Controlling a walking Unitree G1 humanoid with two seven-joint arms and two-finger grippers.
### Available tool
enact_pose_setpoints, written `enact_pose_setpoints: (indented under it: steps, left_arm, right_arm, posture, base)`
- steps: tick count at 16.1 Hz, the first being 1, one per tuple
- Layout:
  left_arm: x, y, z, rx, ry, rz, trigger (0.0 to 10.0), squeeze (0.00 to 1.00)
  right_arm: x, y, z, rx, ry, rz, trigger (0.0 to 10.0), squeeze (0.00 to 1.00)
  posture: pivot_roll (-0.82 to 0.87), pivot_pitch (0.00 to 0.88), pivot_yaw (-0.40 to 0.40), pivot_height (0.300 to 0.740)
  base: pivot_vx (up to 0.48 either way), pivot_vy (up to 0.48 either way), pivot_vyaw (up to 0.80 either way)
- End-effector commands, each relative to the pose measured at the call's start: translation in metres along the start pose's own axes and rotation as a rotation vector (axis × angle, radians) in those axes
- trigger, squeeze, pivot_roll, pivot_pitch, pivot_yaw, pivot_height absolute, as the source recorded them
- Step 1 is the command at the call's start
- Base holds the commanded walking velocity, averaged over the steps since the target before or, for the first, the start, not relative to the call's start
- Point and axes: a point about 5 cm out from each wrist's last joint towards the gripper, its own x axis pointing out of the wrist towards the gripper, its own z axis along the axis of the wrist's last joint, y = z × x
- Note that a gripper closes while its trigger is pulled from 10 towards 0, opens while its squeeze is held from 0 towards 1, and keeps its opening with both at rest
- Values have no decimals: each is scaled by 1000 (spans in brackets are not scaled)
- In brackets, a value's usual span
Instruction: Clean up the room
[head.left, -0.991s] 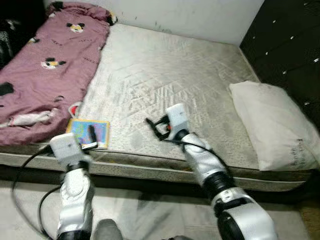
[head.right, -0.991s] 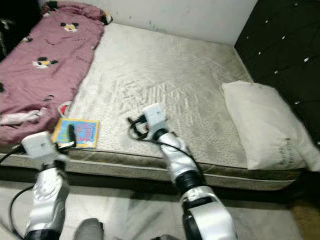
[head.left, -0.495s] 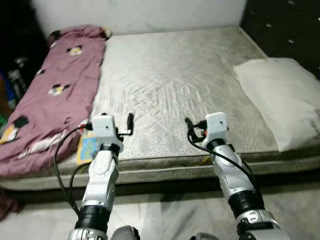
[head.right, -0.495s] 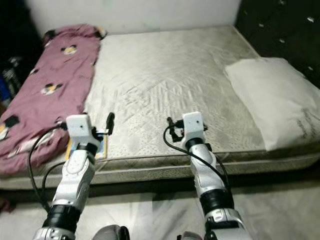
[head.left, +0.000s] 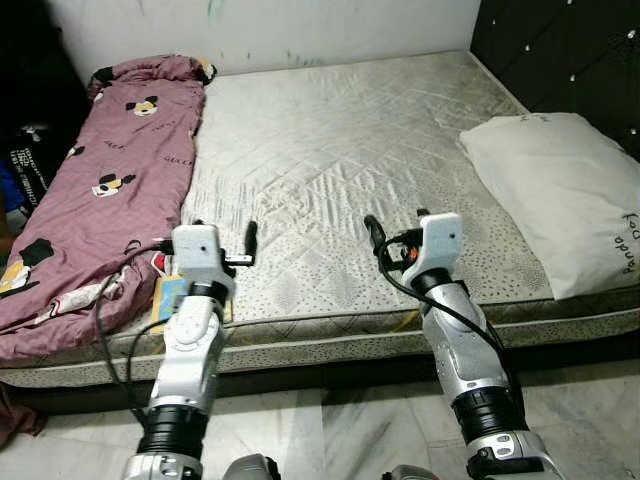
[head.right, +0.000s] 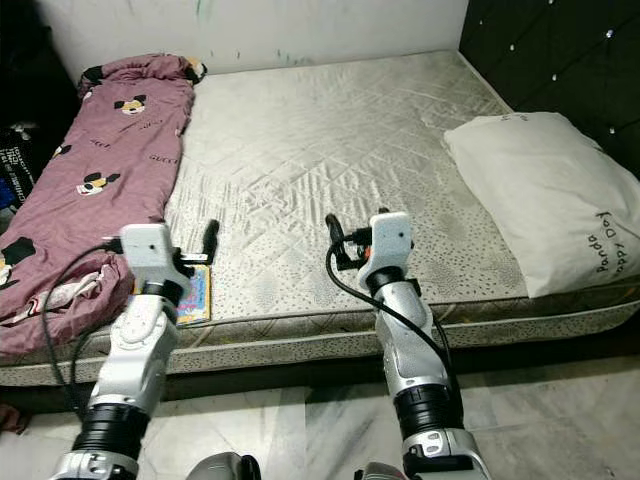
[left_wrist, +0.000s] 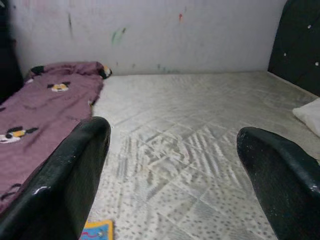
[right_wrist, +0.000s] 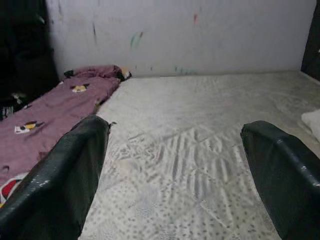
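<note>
A colourful children's book (head.left: 168, 298) lies flat at the mattress's (head.left: 330, 130) near left edge, against the crumpled pink mouse-print blanket (head.left: 110, 190) along the left side. A white pillow (head.left: 555, 195) rests at the right edge. My left gripper (head.left: 225, 236) hovers open over the near edge, just right of the book, with nothing between its fingers (left_wrist: 75, 175). My right gripper (head.left: 397, 222) is open too and empty, held level over the near middle of the mattress. The book's corner (left_wrist: 97, 231) shows in the left wrist view.
A black tufted headboard (head.left: 560, 50) stands along the right side. Dark bags and clutter (head.left: 25, 160) sit in the shadow left of the bed. A white wall (head.left: 300, 25) backs the far side. Pale marble floor (head.left: 330, 440) runs under my arms.
The view has swung and pulled back, so the whole bed shows. My left gripper has come off the book to its right; both arms now sit side by side.
</note>
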Motion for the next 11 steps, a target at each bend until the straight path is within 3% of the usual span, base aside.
enact_pose_setpoints:
  steps: [1,5,11]
  left_arm:
    - [0,9,2,10,-9,26,10000,0]
    - [-16,27,-1,35,1,106,10000,0]
    - [-29,45,-1,34,-9,223,10000,0]
  right_arm:
    - [0,4,2,18,-18,3,10000,0]
    - [6,26,-1,33,8,69,10000,0]
    - [17,41,2,45,26,155,10000,0]
  posture:
    - [-107,0,93,740]
    - [-27,0,50,740]
    - [56,0,-39,740]
  base:
    - [0,0,0]
    - [0,0,0]
    - [0,0,0]
